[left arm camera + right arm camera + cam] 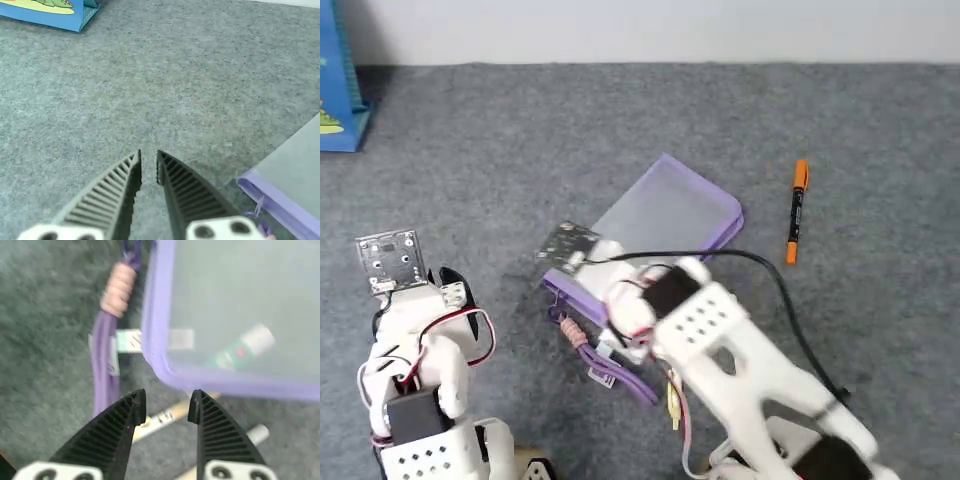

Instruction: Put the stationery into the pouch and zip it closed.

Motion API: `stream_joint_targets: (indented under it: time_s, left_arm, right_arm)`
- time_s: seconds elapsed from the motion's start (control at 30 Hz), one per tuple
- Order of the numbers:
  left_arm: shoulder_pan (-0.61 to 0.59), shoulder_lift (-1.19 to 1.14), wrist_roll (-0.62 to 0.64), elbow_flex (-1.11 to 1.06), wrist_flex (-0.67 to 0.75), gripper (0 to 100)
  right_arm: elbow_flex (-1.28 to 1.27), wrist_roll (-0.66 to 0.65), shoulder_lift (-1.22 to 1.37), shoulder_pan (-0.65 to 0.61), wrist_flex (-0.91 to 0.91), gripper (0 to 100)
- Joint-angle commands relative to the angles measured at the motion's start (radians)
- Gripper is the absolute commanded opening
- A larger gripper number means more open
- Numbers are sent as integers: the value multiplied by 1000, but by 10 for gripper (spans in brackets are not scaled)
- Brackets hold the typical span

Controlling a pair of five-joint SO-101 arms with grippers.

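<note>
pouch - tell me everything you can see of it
The pouch is a flat rectangular sleeve with a frosted, see-through panel and purple edging, plastic by the look. It lies flat on the grey carpet, turned at a slant. A purple cord with a pinkish coiled piece and a white tag trails off its near end. Through the panel a green and white item shows inside. The right gripper, open, is just off its near corner. Whether the zip is closed cannot be told.
</note>
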State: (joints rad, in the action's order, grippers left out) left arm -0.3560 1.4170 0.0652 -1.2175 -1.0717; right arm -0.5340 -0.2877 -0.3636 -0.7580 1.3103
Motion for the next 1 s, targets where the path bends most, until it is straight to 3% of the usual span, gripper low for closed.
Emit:
stream_joint_targets:
  time_s: [0.0, 0.17, 0.43, 0.77, 0.97]
  left_arm:
    - [-23, 0, -3, 61, -8, 62]
    - [-120, 0, 11, 61, -6, 62]
    - [-135, 0, 38, 59, -3, 62]
    - [-135, 0, 38, 58, -3, 62]
    - [-135, 0, 38, 58, -5, 62]
  right_arm:
    - [124, 57, 110, -62, -42, 158]
    - [176, 78, 254, -105, -124, 157]
    - [262, 117, 423, -159, -197, 155]
    - [388, 126, 446, -217, -61, 154]
    - [393, 127, 461, -259, -67, 154]
